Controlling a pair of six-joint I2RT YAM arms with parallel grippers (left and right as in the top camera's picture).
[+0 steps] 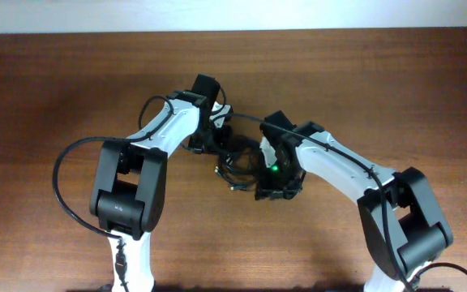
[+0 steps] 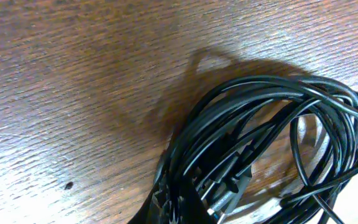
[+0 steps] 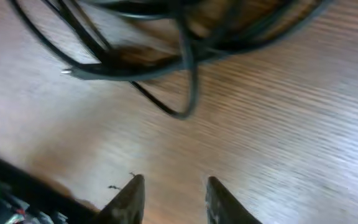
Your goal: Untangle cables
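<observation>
Two fingertips of my right gripper stand apart over bare wood, with nothing between them. Just beyond them, loose strands of the cables cross the top of the right wrist view. One loop sags toward me, and one silvery plug points left. My left gripper is closed. Its fingers are mostly lost in the dark mass at the bottom of the left wrist view, where the cords bunch and run in, so I read it as clamped on the bundle. From there the coil fans up and to the right and throws a shadow on the table. From overhead the tangle sits mid-table between my two wrists, which are close together, with a green light on the right one. The surface is brown wood with a fine, streaky grain and one small dark speck. The far edge of the table runs along the top of the overhead view, with a pale strip beyond it. Wide stretches of wood lie to the left, the right and the far side of the arms.
</observation>
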